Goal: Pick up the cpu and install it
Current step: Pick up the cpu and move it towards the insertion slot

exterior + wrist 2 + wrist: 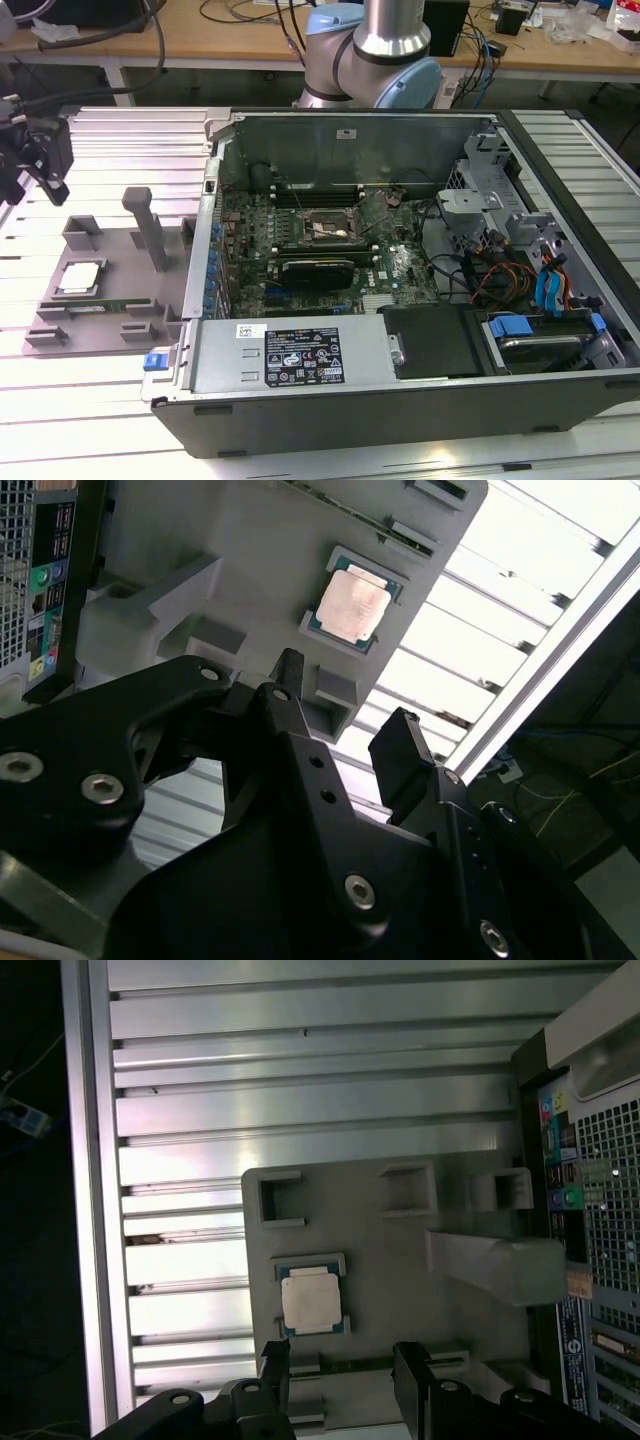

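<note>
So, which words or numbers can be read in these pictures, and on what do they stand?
Black label on the computer's metal cover: print too small to read.
White sticker beside it: too small to read.
Cpu top: no legible print.

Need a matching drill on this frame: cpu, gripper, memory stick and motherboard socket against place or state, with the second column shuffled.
Column one:
1. cpu
2. gripper
3. memory stick
4. motherboard socket

Column two:
A. inside the open computer case
B. open, holding nothing
C. flat in a square recess of the grey tray
D. in a long slot of the tray, beside the square recess

Pairs: 1-C, 2-B, 3-D, 4-A
</note>
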`<state>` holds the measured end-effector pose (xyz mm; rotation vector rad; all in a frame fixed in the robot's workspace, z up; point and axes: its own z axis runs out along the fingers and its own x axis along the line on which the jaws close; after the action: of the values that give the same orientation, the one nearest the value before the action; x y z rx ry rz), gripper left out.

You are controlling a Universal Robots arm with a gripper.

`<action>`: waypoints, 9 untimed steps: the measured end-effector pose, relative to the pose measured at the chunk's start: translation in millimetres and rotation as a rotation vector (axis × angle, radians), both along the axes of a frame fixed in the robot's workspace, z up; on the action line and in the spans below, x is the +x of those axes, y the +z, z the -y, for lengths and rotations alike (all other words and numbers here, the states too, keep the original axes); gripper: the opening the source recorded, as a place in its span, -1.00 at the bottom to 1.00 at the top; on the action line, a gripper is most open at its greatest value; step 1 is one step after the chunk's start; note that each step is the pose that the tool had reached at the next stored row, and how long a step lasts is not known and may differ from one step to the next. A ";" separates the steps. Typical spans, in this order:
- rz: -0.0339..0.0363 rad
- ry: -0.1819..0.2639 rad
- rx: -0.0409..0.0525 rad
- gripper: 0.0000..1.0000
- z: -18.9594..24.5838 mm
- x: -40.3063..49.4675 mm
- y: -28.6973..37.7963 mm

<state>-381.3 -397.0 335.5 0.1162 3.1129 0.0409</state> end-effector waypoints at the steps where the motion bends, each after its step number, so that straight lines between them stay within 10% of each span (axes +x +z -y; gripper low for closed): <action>1: -0.0001 0.000 0.0000 0.09 0.0 0.0 -0.7; 9: 0.0000 0.000 0.0000 0.09 0.0 0.0 -4.5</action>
<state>-381.3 -397.0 331.0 0.1161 3.1129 0.0410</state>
